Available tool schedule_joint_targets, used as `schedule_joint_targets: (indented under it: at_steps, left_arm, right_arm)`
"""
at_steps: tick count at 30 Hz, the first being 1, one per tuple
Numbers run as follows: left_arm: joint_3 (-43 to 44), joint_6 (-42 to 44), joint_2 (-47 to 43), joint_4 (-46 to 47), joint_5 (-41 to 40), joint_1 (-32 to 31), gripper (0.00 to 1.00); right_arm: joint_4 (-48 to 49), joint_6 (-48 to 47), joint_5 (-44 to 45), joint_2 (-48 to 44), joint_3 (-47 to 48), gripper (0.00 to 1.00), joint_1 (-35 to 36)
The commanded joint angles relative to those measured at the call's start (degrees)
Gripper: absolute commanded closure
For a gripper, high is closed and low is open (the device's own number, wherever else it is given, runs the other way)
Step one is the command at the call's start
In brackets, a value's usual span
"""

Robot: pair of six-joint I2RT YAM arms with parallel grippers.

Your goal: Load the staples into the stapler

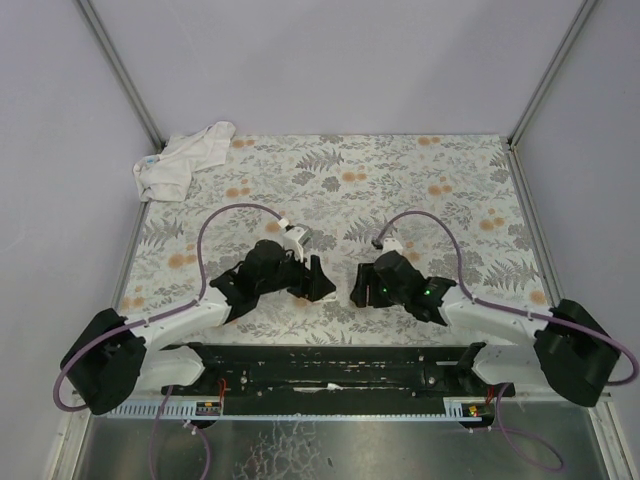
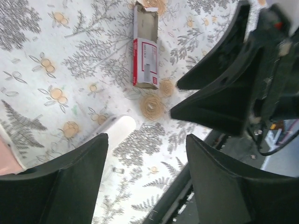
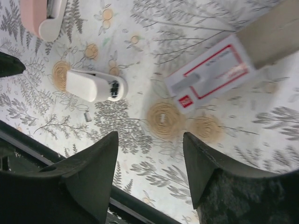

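Staple box (image 2: 145,58) lies flat on the floral table (image 2: 56,56), just ahead of both grippers. In the left wrist view its long axis runs up-down the frame. The pale inner tray (image 2: 145,16) is slid out at the far end and the sleeve end is nearer the left gripper (image 2: 145,179). In the right wrist view it sits diagonal, tray to the upper right. Left gripper is parted, with nothing between the fingers and touching nothing. Right gripper (image 3: 149,172) is also spread wide and empty, hovering over the cloth pattern. The box has a white sleeve with a red border and a grey staple picture; tray contents can't be made out. A white bar (image 3: 93,85) and a pink item (image 3: 37,14) lie apart from the box.
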Motion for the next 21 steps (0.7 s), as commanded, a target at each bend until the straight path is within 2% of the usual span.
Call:
schedule_joint_targets:
  at_steps: [1, 4, 10, 21]
  left_arm:
    - [-0.63, 10.05, 1.98, 6.59, 1.25, 1.41, 0.31]
    - [-2.36, 14.38, 4.84, 10.10, 2.37, 1.65, 0.30]
    - [-8.63, 15.60, 7.56, 24.17, 2.01, 1.55, 0.28]
    - [-9.00, 15.36, 11.32, 23.23, 8.97, 0.44, 0.31]
  right_arm:
    - [-6.04, -5.78, -0.81, -5.35, -1.43, 0.34, -4.31]
    - [-5.45, -7.22, -3.37, -6.59, -1.86, 0.32, -6.62]
    - [-2.95, -7.31, -7.32, -6.23, -1.62, 0.30, -6.91]
    - [-1.31, -6.26, -8.74, -6.09, -3.25, 0.30, -6.91]
